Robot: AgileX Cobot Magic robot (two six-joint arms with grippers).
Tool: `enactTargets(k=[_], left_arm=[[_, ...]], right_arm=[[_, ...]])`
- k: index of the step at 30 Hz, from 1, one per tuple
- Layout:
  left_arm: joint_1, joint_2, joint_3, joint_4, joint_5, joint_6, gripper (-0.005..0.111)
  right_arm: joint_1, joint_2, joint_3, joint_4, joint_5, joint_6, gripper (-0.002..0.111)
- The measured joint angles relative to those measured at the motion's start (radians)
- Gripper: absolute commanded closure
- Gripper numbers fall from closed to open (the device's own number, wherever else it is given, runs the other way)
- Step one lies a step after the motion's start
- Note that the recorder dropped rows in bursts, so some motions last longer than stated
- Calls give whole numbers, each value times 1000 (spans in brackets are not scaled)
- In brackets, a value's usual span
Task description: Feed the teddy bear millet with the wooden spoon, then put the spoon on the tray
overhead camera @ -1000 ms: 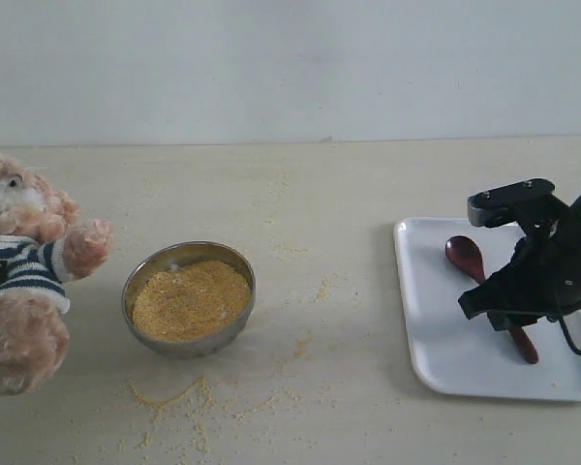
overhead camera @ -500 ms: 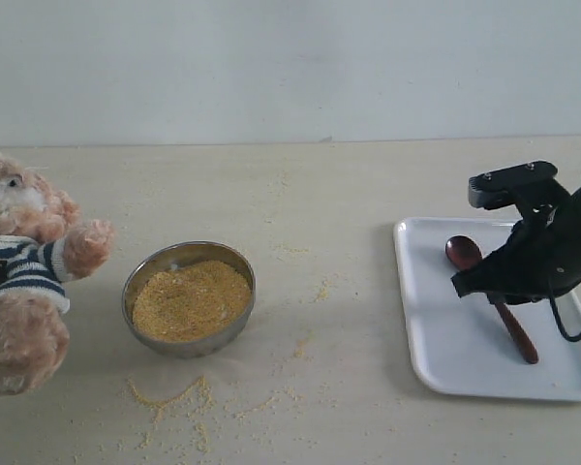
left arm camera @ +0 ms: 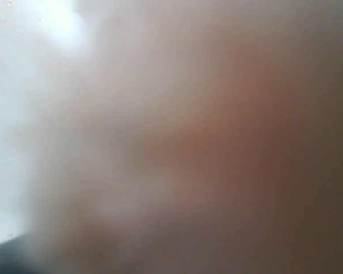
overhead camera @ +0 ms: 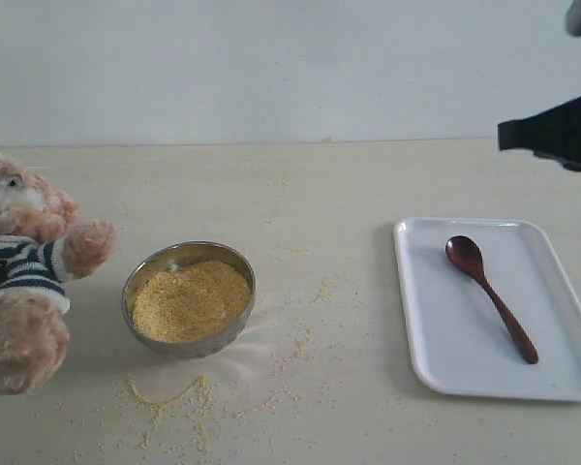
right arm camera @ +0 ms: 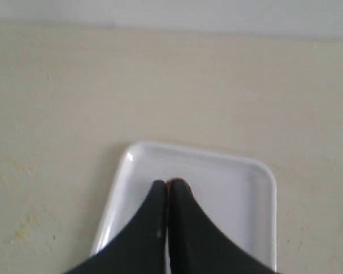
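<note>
The wooden spoon [overhead camera: 495, 300] lies flat on the white tray [overhead camera: 436, 339] near the right edge of the bench [overhead camera: 320, 194], its oval bowl toward the far left of the tray and its handle slanting to the near right. The right pincer [right arm camera: 167, 187] hangs above the tray, fingertips pressed together with nothing between them. The teddy bear [overhead camera: 24, 281] sits at the left edge, just beside a steel bowl [overhead camera: 174, 254] heaped with millet [overhead camera: 189, 298]; stray grains dot the bench toward the front edge. The left wrist view is a tan blur, so I cannot tell how the left pincer stands.
</note>
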Motion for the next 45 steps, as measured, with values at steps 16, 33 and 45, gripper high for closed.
enactTargets(k=[16,33,45], left_arm=[[0,0,0,-11,0,0,102],[0,0,0,-13,0,14,102],[0,0,0,-18,0,47,102]], right_arm=[[0,-847,632,2,-313,33,108],[0,-1146,790,100,-224,-321,109],[0,-1146,796,83,-122,-293,109]])
